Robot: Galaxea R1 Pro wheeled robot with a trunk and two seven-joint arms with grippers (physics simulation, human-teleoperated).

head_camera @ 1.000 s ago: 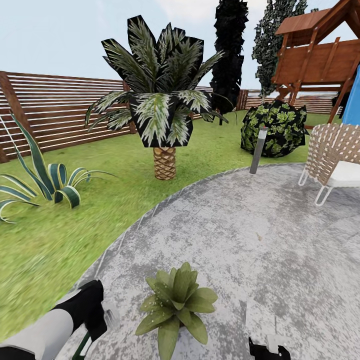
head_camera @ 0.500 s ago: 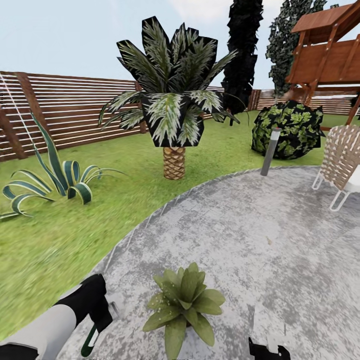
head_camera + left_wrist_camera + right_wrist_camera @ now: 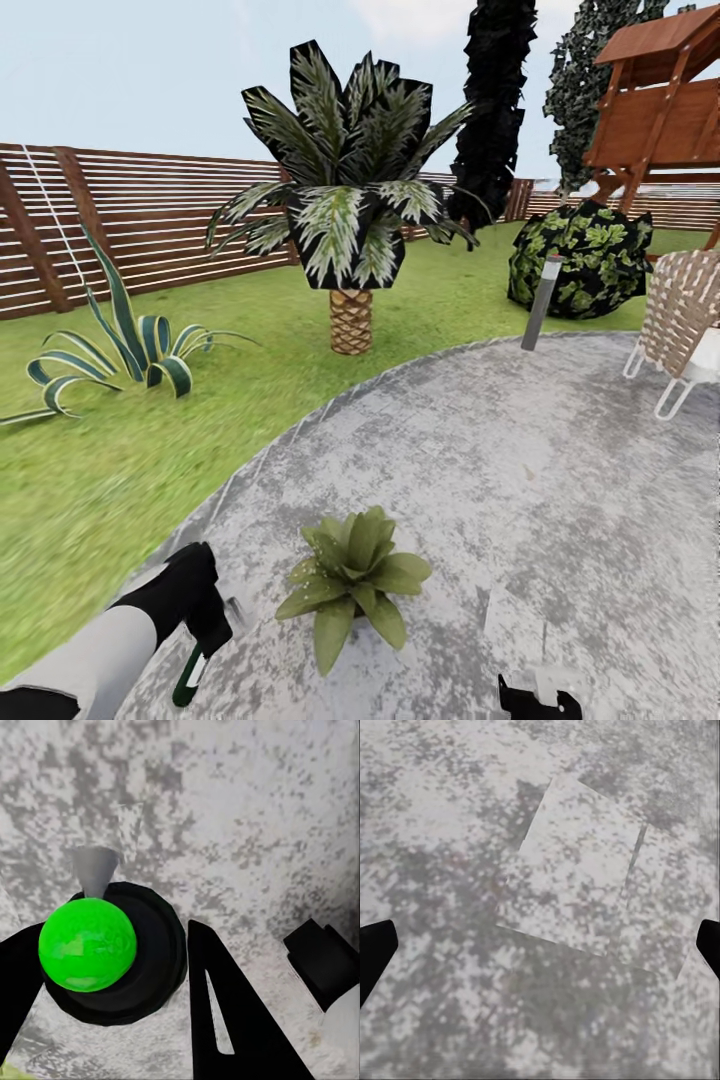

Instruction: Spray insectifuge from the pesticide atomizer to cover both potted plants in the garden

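**Atomizer in left grip, one rosette just ahead**

While the left gripper (image 3: pixel 112 1012) looks clamped on the pesticide atomizer (image 3: pixel 88 943), I'd hedge slightly: the left wrist view shows a black finger on each side of the round black body, but the contact faces themselves aren't visible. Green ball cap sits on top, grey cone nozzle (image 3: pixel 94 868) points out over the paved patio (image 3: pixel 520 470). In the head view the atomizer (image 3: pixel 190 676) hangs below the left hand, green-and-white stem down.

Handling, my read:
- Small plastic bottle, likely light; liquid inside may slosh and shift the balance.
- Hard, smooth, round shell, so it could rotate or slip between flat fingers. Hold across the widest part of the body, not the cap or nozzle.
- Nozzle is thin; keep it off the ground.

Potted plant (image 3: pixel 352 580) sits on the patio just beside the left gripper, toward the robot's right, pot hidden under the leaves. Leaves are soft, no contact needed.

Right gripper (image 3: pixel 540 945) is spread wide with nothing between the fingers, hovering over bare paving.
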